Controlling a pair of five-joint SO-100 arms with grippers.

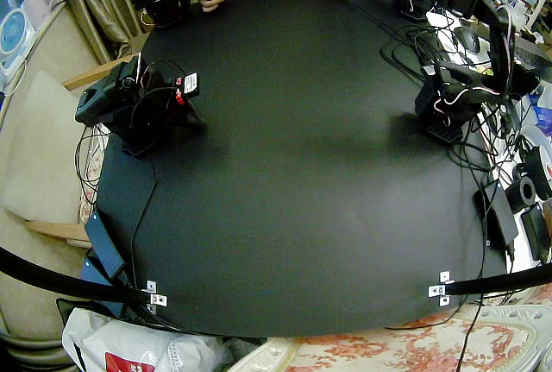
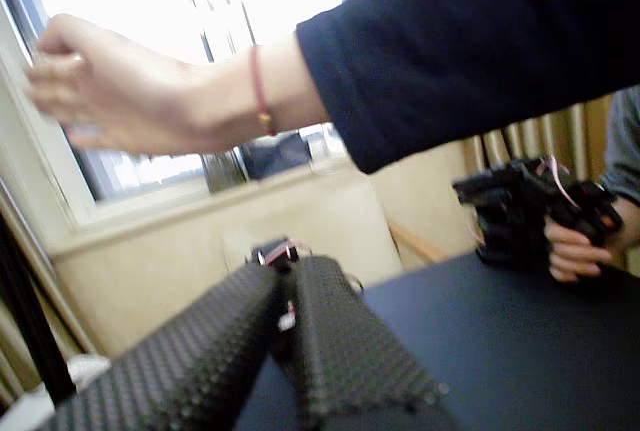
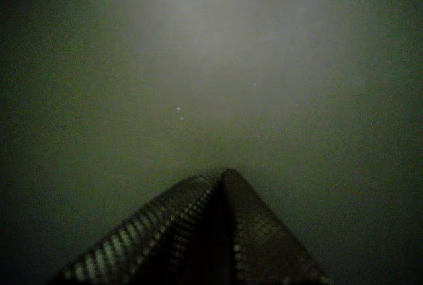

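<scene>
We find the right arm [image 1: 138,106] raised and left arm [image 1: 453,100] folded at opposite side edges of the black desk [image 1: 293,182]. The right gripper [image 3: 223,178] is clenched shut, facing across the desk; the left gripper [image 2: 285,276] is clenched too, as a person's hand [image 2: 110,86] reaches over the far edge.

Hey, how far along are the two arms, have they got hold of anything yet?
Done: nothing that shows; no loose thing lies on the black table between the arms. In hand: nothing; the left pincer and the right pincer are shut with nothing between the jaws, and only the left arm sits folded. A person's hand stretches out beyond, touching neither pincer. Left: all of it, from the first reach on.
</scene>
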